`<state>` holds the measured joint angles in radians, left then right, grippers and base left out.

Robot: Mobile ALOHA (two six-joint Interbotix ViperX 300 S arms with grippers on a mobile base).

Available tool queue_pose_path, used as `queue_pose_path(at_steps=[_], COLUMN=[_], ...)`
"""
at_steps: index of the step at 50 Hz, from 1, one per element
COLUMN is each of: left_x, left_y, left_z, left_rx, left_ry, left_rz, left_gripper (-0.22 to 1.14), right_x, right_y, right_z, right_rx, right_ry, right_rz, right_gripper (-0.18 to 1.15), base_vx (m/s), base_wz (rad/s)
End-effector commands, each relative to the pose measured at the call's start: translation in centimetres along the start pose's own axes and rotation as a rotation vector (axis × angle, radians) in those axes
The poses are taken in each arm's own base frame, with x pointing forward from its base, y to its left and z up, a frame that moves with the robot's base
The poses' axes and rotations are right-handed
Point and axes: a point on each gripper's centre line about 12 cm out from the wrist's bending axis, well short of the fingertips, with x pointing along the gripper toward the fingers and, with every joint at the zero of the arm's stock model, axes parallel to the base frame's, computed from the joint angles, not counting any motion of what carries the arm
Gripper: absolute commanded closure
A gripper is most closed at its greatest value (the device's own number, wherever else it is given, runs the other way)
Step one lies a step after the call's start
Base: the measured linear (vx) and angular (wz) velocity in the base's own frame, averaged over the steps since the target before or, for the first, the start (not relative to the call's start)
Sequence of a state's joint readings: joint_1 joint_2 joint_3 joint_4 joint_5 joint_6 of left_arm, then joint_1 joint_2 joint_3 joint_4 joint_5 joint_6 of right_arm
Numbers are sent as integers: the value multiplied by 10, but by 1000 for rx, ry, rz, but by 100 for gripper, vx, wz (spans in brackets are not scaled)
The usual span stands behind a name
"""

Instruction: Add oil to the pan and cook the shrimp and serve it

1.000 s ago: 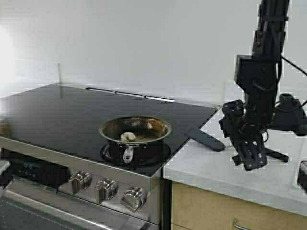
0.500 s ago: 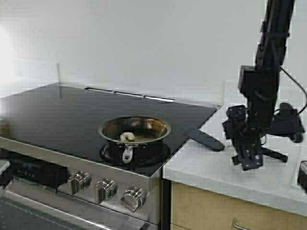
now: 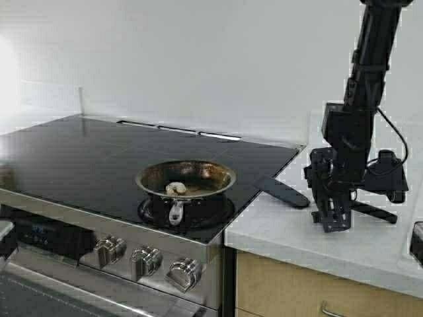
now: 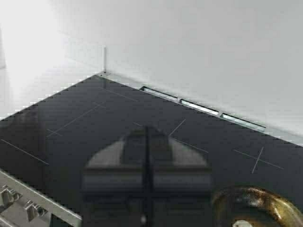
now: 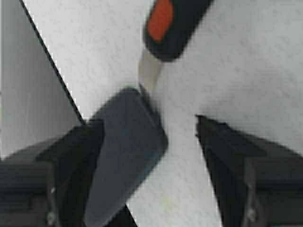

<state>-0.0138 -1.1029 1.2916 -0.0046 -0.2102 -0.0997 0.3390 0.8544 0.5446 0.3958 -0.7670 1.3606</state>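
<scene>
Black spatula [image 5: 124, 156] lies between right hand's [image 5: 149, 175] wide-open, empty fingers [image 5: 71, 165]; centre on handle before closing.

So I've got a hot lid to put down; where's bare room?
The black glass cooktop is bare behind and left of the steel frying pan. The white counter is crowded: black spatula, right hand.
</scene>
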Motion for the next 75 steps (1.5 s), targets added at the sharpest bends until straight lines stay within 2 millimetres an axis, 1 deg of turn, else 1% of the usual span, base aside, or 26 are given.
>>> queue_pose_path(at_steps=[1, 7, 15, 28, 41, 49, 55, 58, 61, 71, 73, 75], left_x=[2, 1, 2, 1, 1, 1, 1, 1, 1, 1, 1, 1], left_y=[-1, 0, -1, 0, 0, 0, 0, 0, 0, -1, 0, 0], left_z=[5, 5, 4, 4, 4, 4, 4, 4, 4, 5, 4, 4], left_rx=[3, 2, 1, 1, 3, 3, 3, 3, 3, 1, 3, 3], left_ry=[-12, -12, -11, -9, -9, -11, -9, -11, -9, -12, -11, -9], left_rz=[-2, 0, -1, -1, -1, -1, -1, -1, -1, -2, 0, -1], left_gripper=[89, 89, 89, 89, 89, 89, 89, 89, 89, 89, 89, 89], right_x=[3, 8, 16, 31, 43, 46, 45, 45, 45, 46, 45, 45], right_y=[3, 3, 9, 10, 11, 9, 6, 3, 0, -4, -5, -5], right_z=[8, 14, 17, 17, 13, 13, 12, 12, 11, 10, 10, 10], right_rx=[12, 20, 17, 18, 24, 25, 26, 25, 25, 25, 31, 30], right_ry=[-16, -25, -21, -11, -2, -2, 3, 6, 11, 20, 19, 21], right_rz=[4, 4, 25, 26, 15, 14, -7, -28, -49, -88, -91, -97], right_gripper=[2, 2, 2, 2, 2, 3, 7, 15, 27, 89, 98, 98], base_vx=[0, 0, 0, 0, 0, 0, 0, 0, 0, 0, 0, 0], base_wz=[0, 0, 0, 0, 0, 0, 0, 0, 0, 0, 0, 0])
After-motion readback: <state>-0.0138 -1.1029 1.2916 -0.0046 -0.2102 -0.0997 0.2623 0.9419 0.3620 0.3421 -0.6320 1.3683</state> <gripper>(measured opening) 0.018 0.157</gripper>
